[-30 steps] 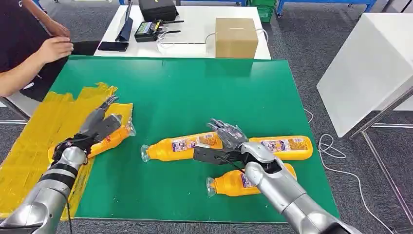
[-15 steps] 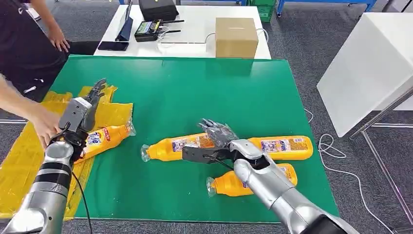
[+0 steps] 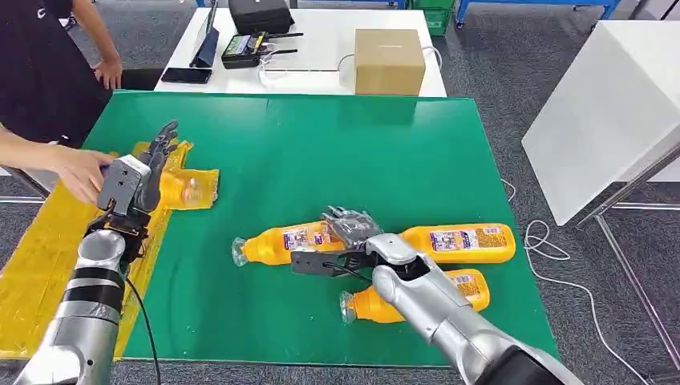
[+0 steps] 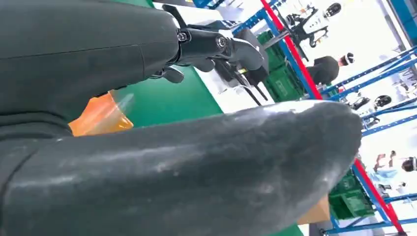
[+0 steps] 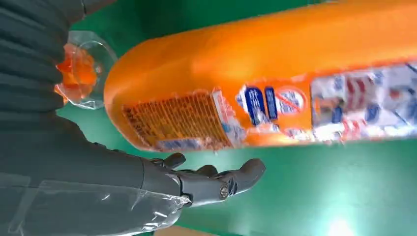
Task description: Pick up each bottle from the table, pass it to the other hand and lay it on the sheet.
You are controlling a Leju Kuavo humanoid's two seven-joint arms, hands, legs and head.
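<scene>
Orange bottle (image 3: pixel 186 189) on yellow sheet (image 3: pixel 48 257); 3 bottles on mat.

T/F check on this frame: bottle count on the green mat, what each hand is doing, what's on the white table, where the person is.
1. Three orange bottles lie on the green mat near the right hand. True.
2. The right hand holds a bottle lifted clear of the mat. False: it hovers open at the left-pointing bottle, which lies flat.
3. The left hand is over the yellow sheet. True.
4. A cardboard box stands on the white table. True.
5. The person stands by the mat's right edge. False: the person's hand comes in at the left.
</scene>
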